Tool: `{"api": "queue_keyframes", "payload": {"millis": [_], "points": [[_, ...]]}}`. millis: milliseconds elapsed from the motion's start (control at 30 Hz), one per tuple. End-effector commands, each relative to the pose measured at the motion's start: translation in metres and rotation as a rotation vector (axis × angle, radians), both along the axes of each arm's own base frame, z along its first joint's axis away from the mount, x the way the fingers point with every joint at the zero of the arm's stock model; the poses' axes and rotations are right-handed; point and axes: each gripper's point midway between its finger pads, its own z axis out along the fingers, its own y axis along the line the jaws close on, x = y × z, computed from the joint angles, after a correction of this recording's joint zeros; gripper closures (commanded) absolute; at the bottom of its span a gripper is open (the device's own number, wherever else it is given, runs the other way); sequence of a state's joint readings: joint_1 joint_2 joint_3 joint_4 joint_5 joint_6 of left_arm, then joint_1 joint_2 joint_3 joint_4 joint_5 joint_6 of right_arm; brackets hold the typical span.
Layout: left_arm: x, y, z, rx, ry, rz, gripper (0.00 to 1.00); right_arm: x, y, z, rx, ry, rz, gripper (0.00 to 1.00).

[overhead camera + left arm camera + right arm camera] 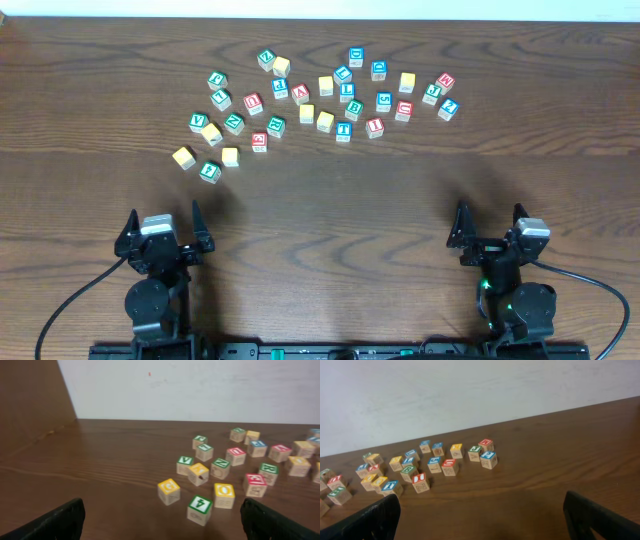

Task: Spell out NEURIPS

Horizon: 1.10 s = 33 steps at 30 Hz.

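Nothing is spelt yet. The wooden alphabet cubes (325, 120) lie loose in a ragged band across the far part of the counter (330, 220), with no row begun. A wide bare strip of counter separates them from both arms at the near edge. The left jaws stand wide apart with nothing between them; the right jaws gape the same way, empty. In each wrist view the cubes lie ahead of the tips, none between them.

The band leans toward the left arm (155, 265). Its near-left end, where a green 4 cube (200, 508) sits, comes closest to the left jaws, while the right arm (515, 275) faces a longer reach. In the left wrist view a green cube (220, 466) looks like an N and a red cube (255, 482) to its right like an E — though at this size I would not swear to either. Both are on the left arm's side.

A cube has no long axis. Each sits turned at its own angle, so the jaws would need squaring to a pair of opposite faces — and close neighbours may crowd the tips.
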State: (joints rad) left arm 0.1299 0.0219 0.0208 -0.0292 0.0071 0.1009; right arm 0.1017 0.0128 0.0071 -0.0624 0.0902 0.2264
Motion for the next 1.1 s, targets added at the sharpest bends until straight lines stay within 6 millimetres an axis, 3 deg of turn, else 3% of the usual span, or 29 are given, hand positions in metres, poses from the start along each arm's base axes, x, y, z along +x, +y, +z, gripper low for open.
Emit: {"api": "queue_keyframes", "payload": {"millis": [0,167,367,500,733,1067], "points": [[0.0,-0.011,-0.01,-0.057,0.035,-0.056,0.02,0.0,-0.001,-0.001,0.008,0.004,-0.007,0.01],[0.001,-0.011,0.005,-0.143,0.023,-0.044,0.02,0.0,-0.001,-0.001,0.008,0.004,-0.007,0.01],[0.013,-0.009,0.045,-0.15,0.06,-0.042,0.02,0.0,-0.001,-0.001,0.008,0.004,-0.007,0.01],[0.035,-0.016,0.07,-0.168,0.11,-0.096,0.02,0.0,-0.003,-0.001,0.006,0.003,-0.018,0.01],[0.074,-0.037,0.096,-0.22,0.206,-0.236,0.03,0.0,-0.003,-0.001,0.007,0.003,-0.014,0.01],[0.098,-0.041,0.12,-0.29,0.462,-0.256,0.02,0.0,-0.003,-0.001,-0.068,0.001,-0.008,0.01]]}}
